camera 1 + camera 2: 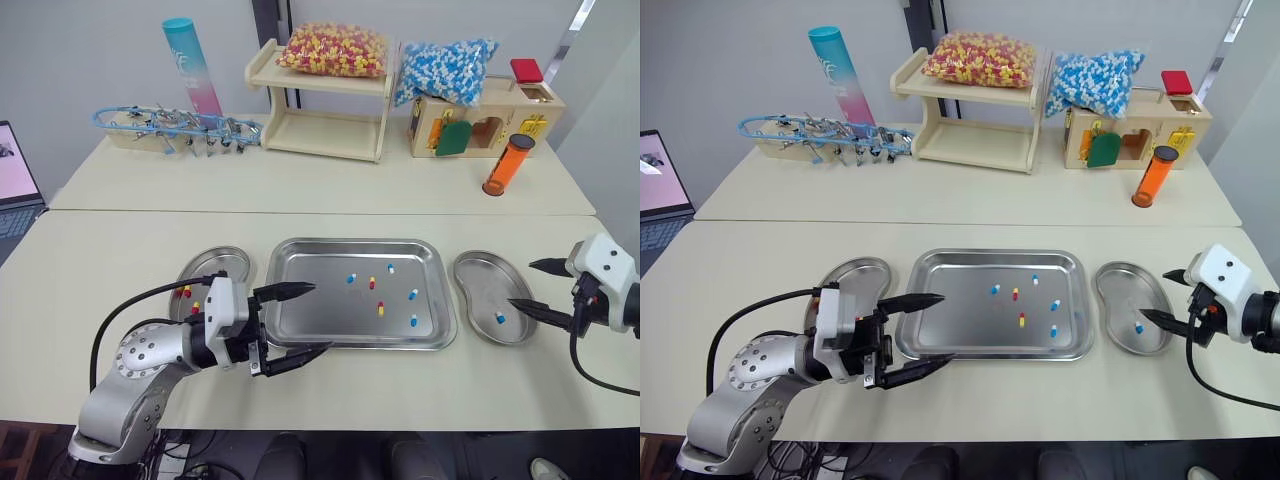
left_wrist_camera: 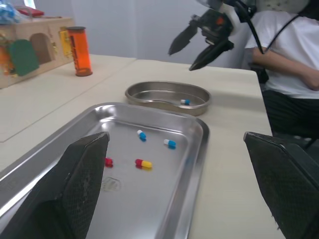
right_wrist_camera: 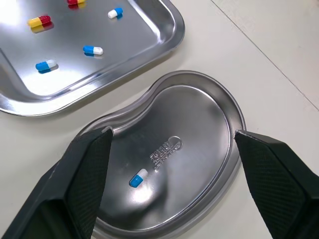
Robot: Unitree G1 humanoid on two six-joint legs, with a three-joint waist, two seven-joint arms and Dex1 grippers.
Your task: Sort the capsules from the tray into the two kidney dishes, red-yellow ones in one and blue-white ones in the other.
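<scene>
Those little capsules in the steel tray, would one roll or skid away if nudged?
A red-yellow capsule looks smooth and rounded, so it would likely roll sideways. The tray is shiny metal, so it may skid. Being small, it is probably very light; the raised rim should stop it.

head stereo: down over tray [image 1: 320,300] | wrists: close, sharing tray, right dish [image 3: 199,124]

Silver left arm [image 1: 140,365], white wrists [image 1: 225,310], black fingers [image 1: 290,291] (cables [image 1: 152,293] black too).
</scene>
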